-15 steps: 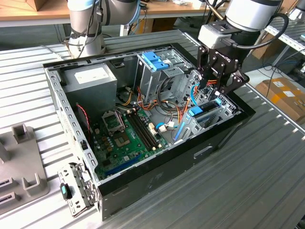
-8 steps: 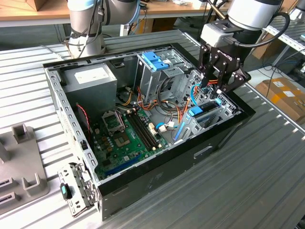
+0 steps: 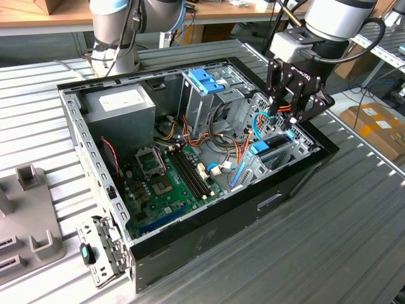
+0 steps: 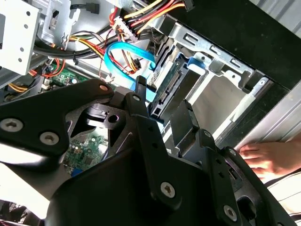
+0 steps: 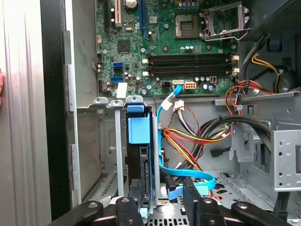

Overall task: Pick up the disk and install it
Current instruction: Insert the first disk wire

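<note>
Your claw [image 3: 283,115] is spread open, gripping nothing. The disk [image 5: 142,160] stands on edge in the bay slot [image 5: 117,150] just past its fingertips, nearer one finger. Expect it dense, rigid, shock-sensitive, with smooth metal. Grip the flat faces, not the flexy blue carrier tab [image 5: 139,129].

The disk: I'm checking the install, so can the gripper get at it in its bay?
Probably yes: the gripper hangs right above the disk, whose top edge stands bare; cables lie beside it.
</note>
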Controlling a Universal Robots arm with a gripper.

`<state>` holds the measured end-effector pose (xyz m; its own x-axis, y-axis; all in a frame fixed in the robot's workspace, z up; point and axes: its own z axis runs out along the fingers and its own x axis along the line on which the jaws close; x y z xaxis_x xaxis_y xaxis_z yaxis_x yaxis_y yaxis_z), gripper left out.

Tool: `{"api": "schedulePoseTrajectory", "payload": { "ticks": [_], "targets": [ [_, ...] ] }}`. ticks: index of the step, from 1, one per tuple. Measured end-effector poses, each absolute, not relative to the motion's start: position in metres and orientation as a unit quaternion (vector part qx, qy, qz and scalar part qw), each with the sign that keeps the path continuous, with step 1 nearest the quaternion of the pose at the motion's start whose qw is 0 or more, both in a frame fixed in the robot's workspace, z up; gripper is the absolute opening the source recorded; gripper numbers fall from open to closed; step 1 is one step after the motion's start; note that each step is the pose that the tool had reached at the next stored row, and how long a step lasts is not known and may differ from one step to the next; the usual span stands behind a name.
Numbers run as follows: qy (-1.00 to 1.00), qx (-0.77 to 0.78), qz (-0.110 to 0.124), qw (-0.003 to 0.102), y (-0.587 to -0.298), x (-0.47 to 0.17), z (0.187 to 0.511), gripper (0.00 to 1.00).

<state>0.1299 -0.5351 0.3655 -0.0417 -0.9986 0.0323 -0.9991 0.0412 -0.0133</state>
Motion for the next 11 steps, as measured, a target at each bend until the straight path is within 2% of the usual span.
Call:
{"api": "schedulePoseTrajectory", "payload": {
  "ticks": [8, 9, 10, 11],
  "targets": [
    [-0.721, 0.692, 0.016, 0.007, -0.5351, 0.1303, 0.3637, 0.49],
    [-0.721, 0.692, 0.016, 0.007, -0.5351, 0.1303, 0.3636, 0.40],
    [-0.721, 0.692, 0.016, 0.007, -0.5351, 0.1304, 0.3635, 0.40],
    [-0.721, 0.692, 0.016, 0.007, -0.5351, 0.1304, 0.3635, 0.34]
  ]
}}
